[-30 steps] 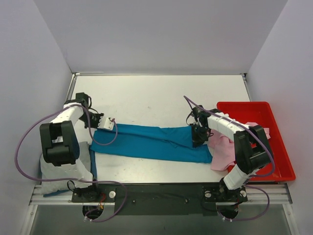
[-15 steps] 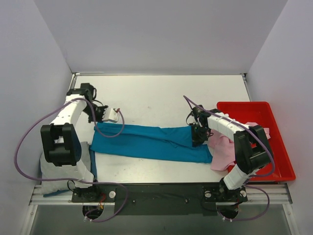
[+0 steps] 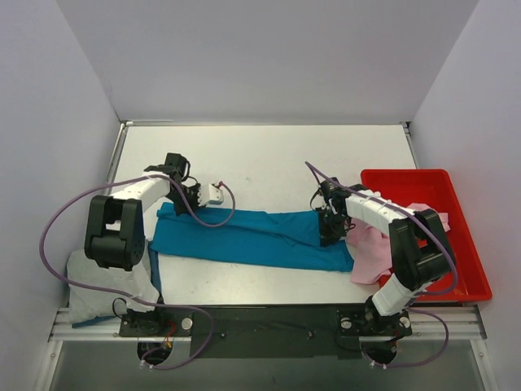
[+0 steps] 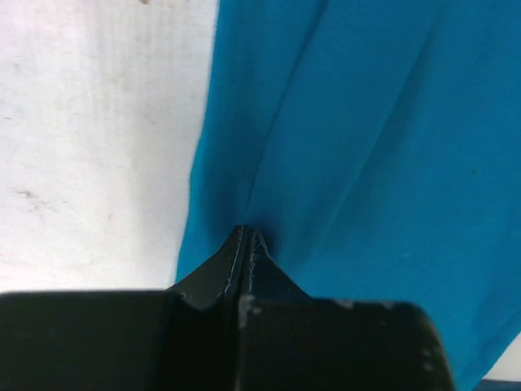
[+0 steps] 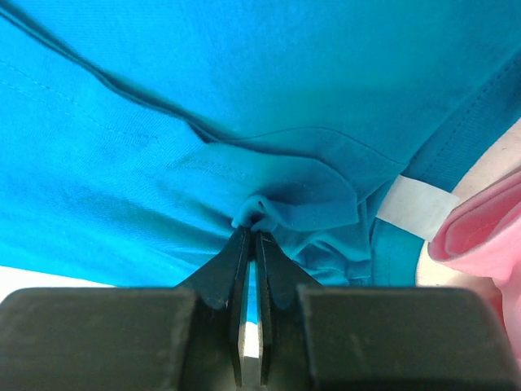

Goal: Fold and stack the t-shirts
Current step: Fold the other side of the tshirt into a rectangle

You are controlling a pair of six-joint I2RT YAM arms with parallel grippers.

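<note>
The light grey t-shirt (image 3: 94, 285) is lying bunched at the near-left corner of the table (image 3: 269, 159). The left gripper (image 4: 247, 236) is moving, jaws closed, over the left part of the teal-blue t-shirt (image 3: 252, 236), which is lying as a long creased band across mid-table. The right gripper (image 5: 252, 230) is clamping its bunched right end, beside the pale pink t-shirt (image 3: 370, 252) that is draping over the rim of the red tray (image 3: 468, 269).
</note>
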